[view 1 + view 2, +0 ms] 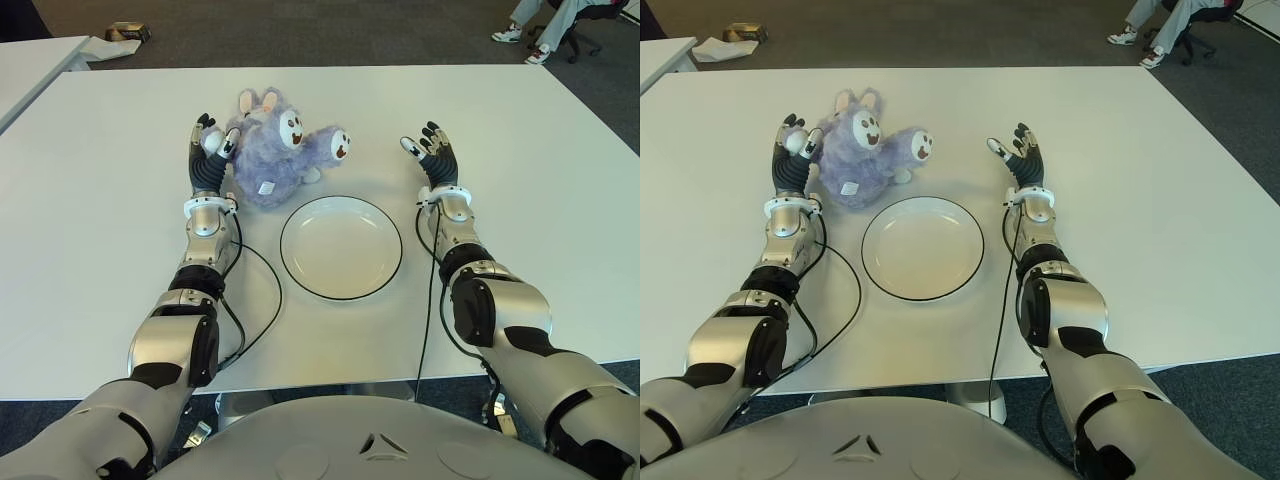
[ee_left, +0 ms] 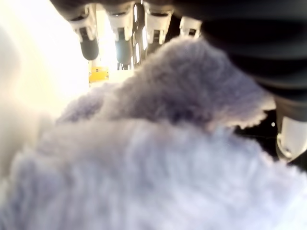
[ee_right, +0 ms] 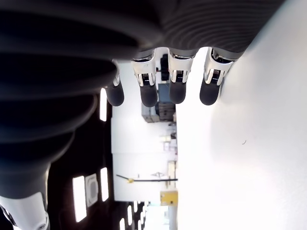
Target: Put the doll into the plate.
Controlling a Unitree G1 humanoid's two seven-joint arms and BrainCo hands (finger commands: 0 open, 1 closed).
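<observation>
Doll (image 1: 278, 150): fluffy lilac plush, white face, beside empty white plate (image 1: 341, 247). Left hand (image 1: 208, 150) fingers spread against fur; right hand (image 1: 432, 153) fingers splayed, empty.

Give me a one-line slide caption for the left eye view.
Left robot hand open against the purple doll behind the empty plate; right robot hand open beside it, on the white table.

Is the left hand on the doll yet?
Touching. The left wrist view shows the doll's fur pressed up against the palm of the left hand, fingers extended past it, not closed. The eye views agree.
</observation>
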